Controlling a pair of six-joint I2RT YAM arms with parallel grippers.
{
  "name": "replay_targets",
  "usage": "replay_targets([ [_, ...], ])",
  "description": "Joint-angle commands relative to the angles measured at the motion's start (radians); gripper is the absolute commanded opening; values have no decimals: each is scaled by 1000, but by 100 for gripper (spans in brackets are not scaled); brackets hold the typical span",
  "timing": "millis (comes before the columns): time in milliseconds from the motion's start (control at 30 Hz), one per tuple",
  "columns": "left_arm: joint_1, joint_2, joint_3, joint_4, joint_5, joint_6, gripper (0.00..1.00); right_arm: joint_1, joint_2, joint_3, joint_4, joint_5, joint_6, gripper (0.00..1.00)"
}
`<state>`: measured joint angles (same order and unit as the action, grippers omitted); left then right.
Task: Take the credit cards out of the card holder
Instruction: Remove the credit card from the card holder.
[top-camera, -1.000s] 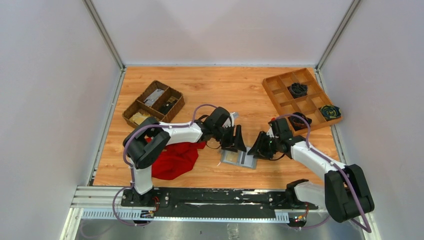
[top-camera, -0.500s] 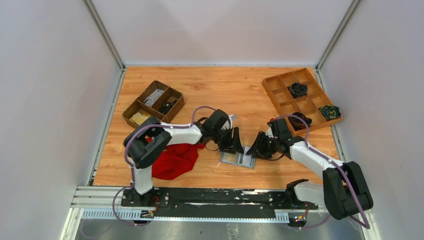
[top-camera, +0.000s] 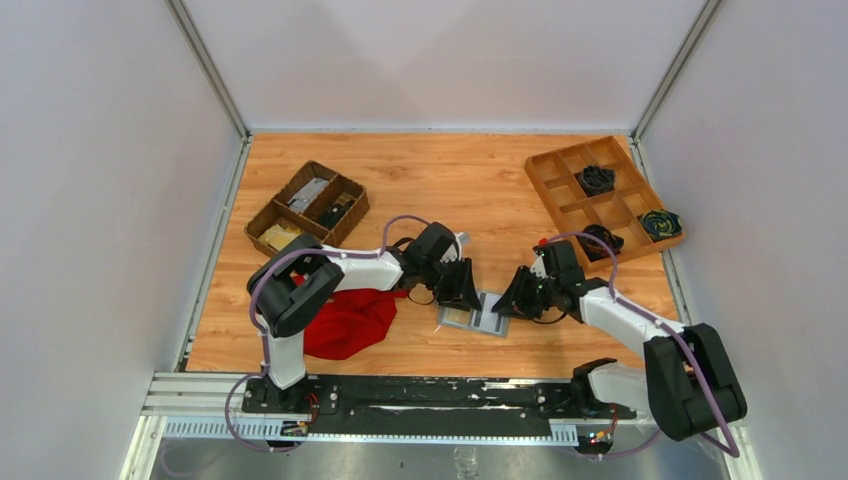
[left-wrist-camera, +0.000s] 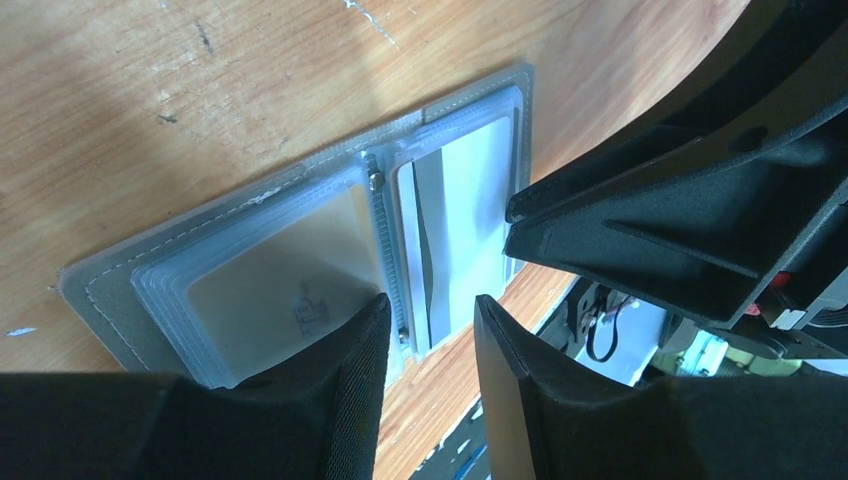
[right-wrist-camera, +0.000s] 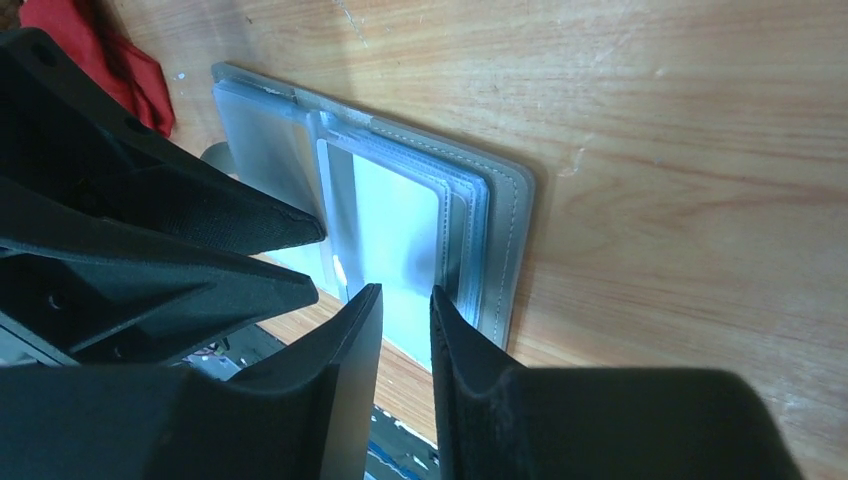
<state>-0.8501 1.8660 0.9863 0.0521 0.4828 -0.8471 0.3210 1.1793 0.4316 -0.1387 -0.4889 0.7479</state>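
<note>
The fingers (left-wrist-camera: 340, 400) of the left gripper (left-wrist-camera: 432, 308) stand a little apart with nothing pinched between them, and the fingers (right-wrist-camera: 480, 400) of the right gripper (right-wrist-camera: 405, 295) show a narrower gap, also with nothing clamped.

The table (top-camera: 480, 170) carries everything. Well beyond the card holder (top-camera: 480, 316), a wooden tray (top-camera: 560, 190) sits to its right and a dark basket (top-camera: 262, 226) to its left. A red cloth (top-camera: 350, 320) lies just to the holder's left. The holder itself lies open and flat, near the table's front edge, with one gripper at each side of it. The left gripper hangs over the spine and the right gripper over the outer part of the right half.

Inside the holder are stacked clear sleeves (left-wrist-camera: 160, 295). The credit cards (left-wrist-camera: 280, 285) are in the sleeves, none out yet. A pale one fills the left half and one with a dark stripe (left-wrist-camera: 430, 200) the right half.

The step in hand looks like getting a first hold on a card. To do it well, one gripper should press one half of the holder flat so it cannot slide or fold. The other should meet a card's exposed edge at a shallow angle. It should take the card alone, not the sleeve, then draw it out straight along the sleeve's opening. Which side the sleeves open on is unclear here, so the first pull should be gentle.
</note>
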Motion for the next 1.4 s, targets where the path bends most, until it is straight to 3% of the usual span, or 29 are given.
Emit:
replay_targets([
  [0, 11, 27, -27, 2, -18, 17, 41, -5, 9, -31, 40, -20, 21, 26],
  [300, 22, 37, -40, 3, -18, 17, 35, -11, 45, -58, 105, -47, 38, 12],
  [667, 39, 44, -53, 6, -17, 23, 33, -25, 38, -76, 121, -56, 49, 9],
  [900, 45, 36, -55, 6, -13, 31, 33, -52, -135, -103, 46, 28, 47, 14],
  [1367, 46, 44, -46, 6, -3, 35, 33, -55, -44, -105, 102, -16, 43, 18],
])
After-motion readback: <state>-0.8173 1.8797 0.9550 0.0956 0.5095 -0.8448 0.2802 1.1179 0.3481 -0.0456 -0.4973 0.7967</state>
